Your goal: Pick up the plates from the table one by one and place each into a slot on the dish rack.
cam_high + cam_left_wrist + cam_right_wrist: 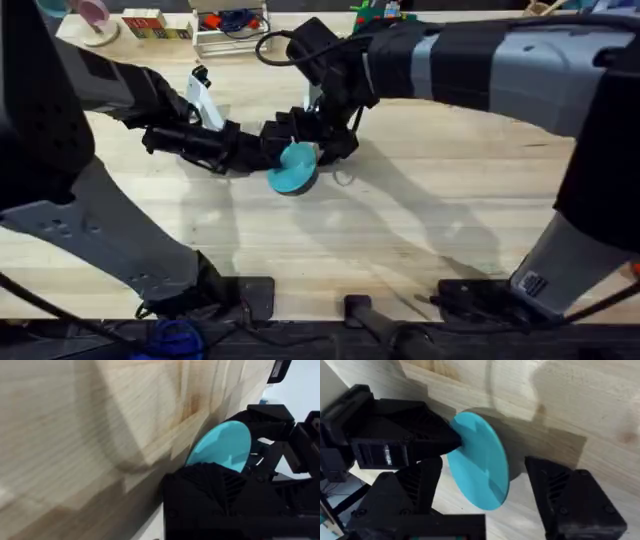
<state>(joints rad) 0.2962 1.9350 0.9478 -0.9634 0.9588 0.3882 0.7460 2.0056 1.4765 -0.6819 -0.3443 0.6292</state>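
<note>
- The teal plate (pixel 294 168) is up on its edge in the middle of the table (pixel 420 220), tilted, with both of my grippers crowded right around it.
- My left gripper (pixel 268 148) comes in from the left side and has the plate's rim pinched between its black fingers; in the right wrist view you can see the left gripper (pixel 451 446) clamped narrow on the edge of the plate (pixel 481 466).
- My right gripper (pixel 322 148) reaches down from the back right and sits at the plate's other side. Its fingers (pixel 570 505) are spread wide apart with the plate between them, and I honestly can't see either one touching it.
- From the left wrist view the plate (pixel 223 448) peeks out past my own dark finger, with the right gripper (pixel 280 435) just behind it.
- Writing-wise there's nothing I can read. There's a pale striped patch on the left gripper's body in the right wrist view, too blurry to make out.
- Whether the plate's lower edge touches the wood or floats just above it, can't tell; the shadow under it hides that.
- Far back edge of the table: a white wire-frame stand (pixel 230 32), some coloured blocks (pixel 155 24) and a pink thing (pixel 95 12), all partly cut off by the picture edge.
</note>
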